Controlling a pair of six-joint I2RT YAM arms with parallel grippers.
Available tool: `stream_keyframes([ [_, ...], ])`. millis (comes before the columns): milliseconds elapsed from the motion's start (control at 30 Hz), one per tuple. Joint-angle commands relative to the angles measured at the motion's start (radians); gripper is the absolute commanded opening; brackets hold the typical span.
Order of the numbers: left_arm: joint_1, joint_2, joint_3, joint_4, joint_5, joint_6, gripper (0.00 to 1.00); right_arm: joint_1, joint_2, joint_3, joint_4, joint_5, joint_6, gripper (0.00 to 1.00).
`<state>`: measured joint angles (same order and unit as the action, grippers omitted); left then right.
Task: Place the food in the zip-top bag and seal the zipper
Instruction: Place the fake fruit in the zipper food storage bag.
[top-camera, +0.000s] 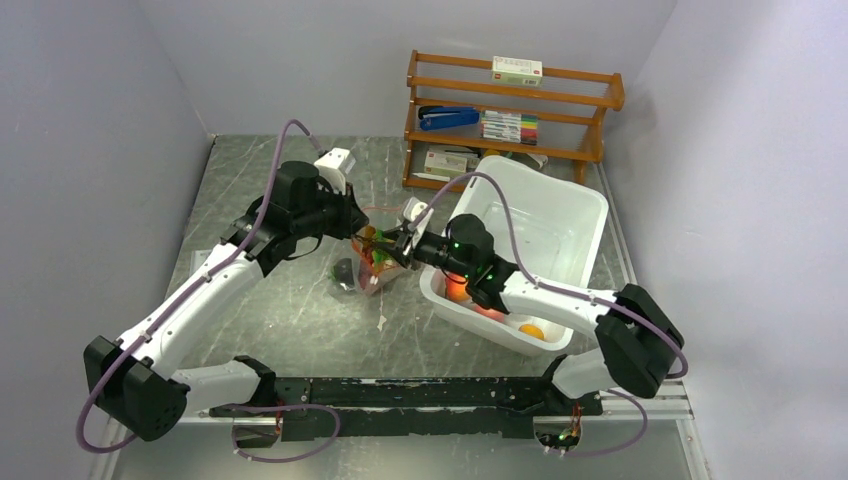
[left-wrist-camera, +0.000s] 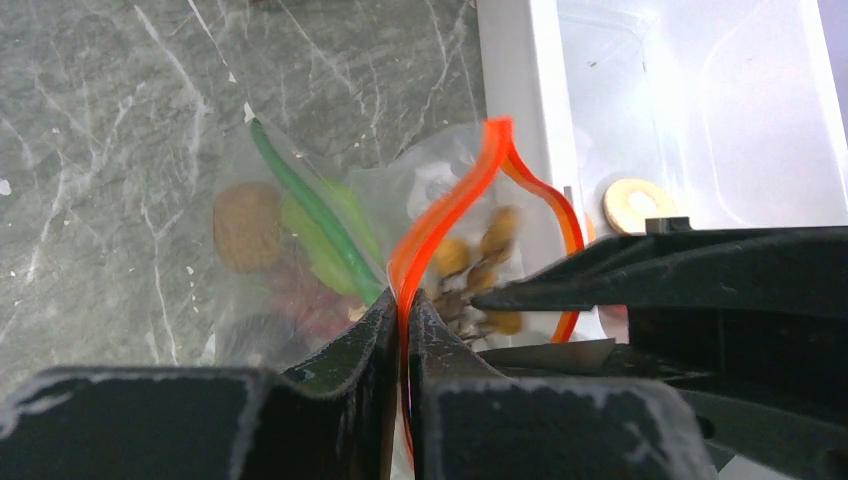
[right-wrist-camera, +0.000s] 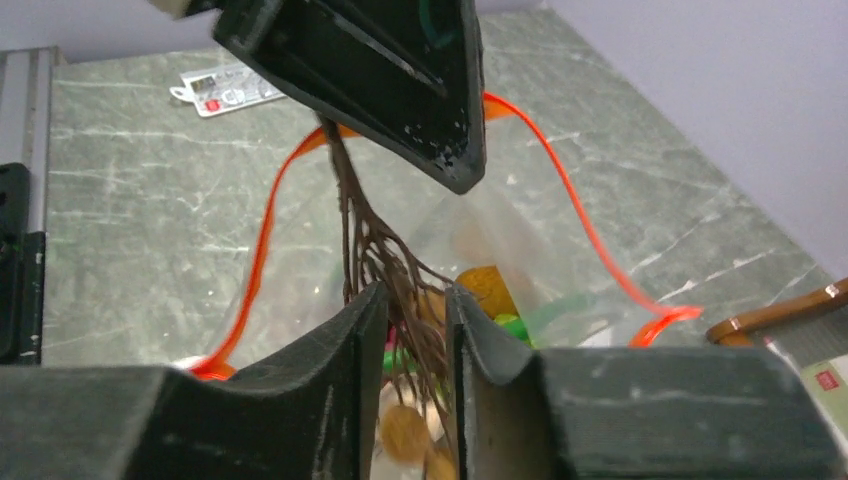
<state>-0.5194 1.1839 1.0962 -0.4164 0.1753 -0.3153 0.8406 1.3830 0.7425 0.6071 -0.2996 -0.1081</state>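
The zip-top bag (top-camera: 375, 268) hangs open between my two grippers at the table's middle. My left gripper (left-wrist-camera: 405, 305) is shut on the red-orange zipper (left-wrist-camera: 440, 220) at one end of the mouth. Through the clear plastic I see a green pod (left-wrist-camera: 320, 215), a brown round piece (left-wrist-camera: 247, 225) and reddish food lower down. The brown berry cluster (right-wrist-camera: 405, 430) hangs down inside the mouth, and its twigs (right-wrist-camera: 365, 230) pass between the fingers of my right gripper (right-wrist-camera: 408, 300), which stand slightly apart. The zipper loop (right-wrist-camera: 570, 200) gapes wide around them.
A white bin (top-camera: 600, 205) stands just right of the bag, with an orange fruit (top-camera: 531, 331) at its near end and a round slice (left-wrist-camera: 638, 205) inside. A wooden rack (top-camera: 510, 110) with markers and boxes stands at the back. A card (right-wrist-camera: 225, 92) lies on the table.
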Motion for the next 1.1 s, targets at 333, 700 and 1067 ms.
stream_keyframes([
  [333,0.006,-0.04,-0.003,0.004,-0.023,-0.027,0.07,0.016,0.031,0.212,-0.249,0.122,0.178,0.41],
  [700,0.057,-0.101,-0.017,0.03,-0.236,-0.22,0.07,0.055,-0.078,0.47,-0.826,0.413,0.841,0.29],
  [1067,0.062,-0.164,-0.094,0.071,-0.337,-0.427,0.07,0.41,-0.048,0.402,-0.757,0.711,0.698,0.41],
])
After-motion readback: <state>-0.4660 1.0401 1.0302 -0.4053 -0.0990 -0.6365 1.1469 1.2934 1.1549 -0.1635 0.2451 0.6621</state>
